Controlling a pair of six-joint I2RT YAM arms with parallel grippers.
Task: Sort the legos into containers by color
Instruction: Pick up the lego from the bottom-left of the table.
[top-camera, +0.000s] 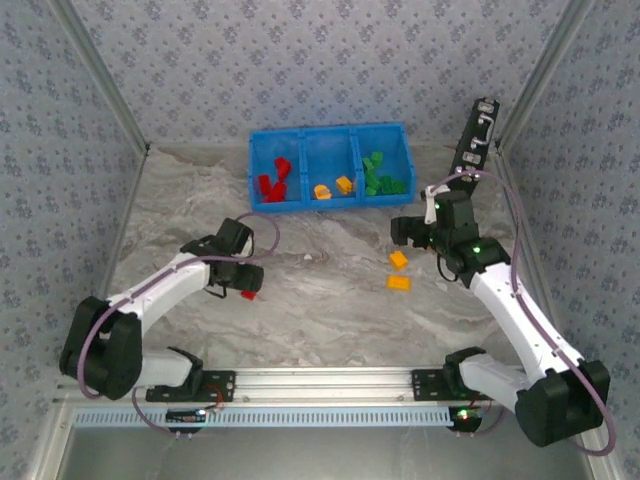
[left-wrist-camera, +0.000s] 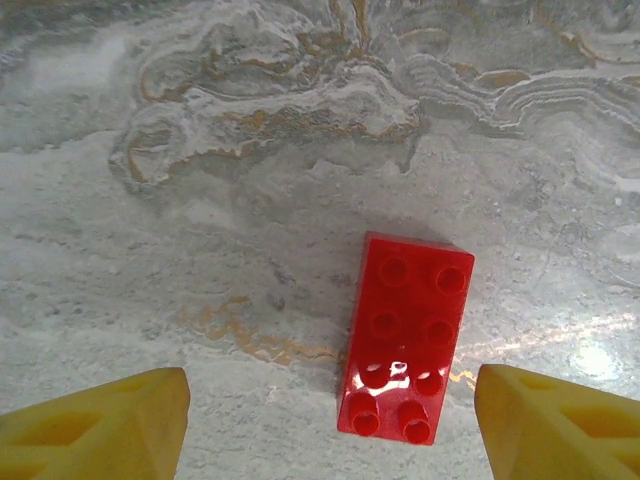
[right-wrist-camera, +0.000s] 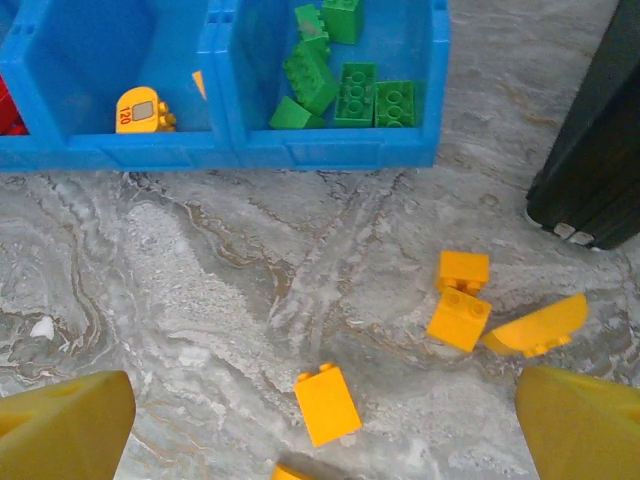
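Straddling the red 2x4 lego (left-wrist-camera: 405, 335), your left pincer (left-wrist-camera: 332, 405) is released, fingertips (left-wrist-camera: 110, 425) either side of its long faces, not touching; set up to clamp across the width. Your right pincer (right-wrist-camera: 325, 410) is released too; orange legos (right-wrist-camera: 459, 318) just ahead, blue bin (right-wrist-camera: 330, 155) beyond.

The bin (right-wrist-camera: 330, 152) is bright blue — red brick (left-wrist-camera: 405, 335), orange bricks (right-wrist-camera: 458, 318), green bricks (right-wrist-camera: 358, 93) — the table (left-wrist-camera: 250, 150) marbled grey-tan.

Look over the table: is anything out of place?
Yes. One red brick lies loose on the table, and several orange bricks lie scattered in front of the blue bin instead of inside its compartments.
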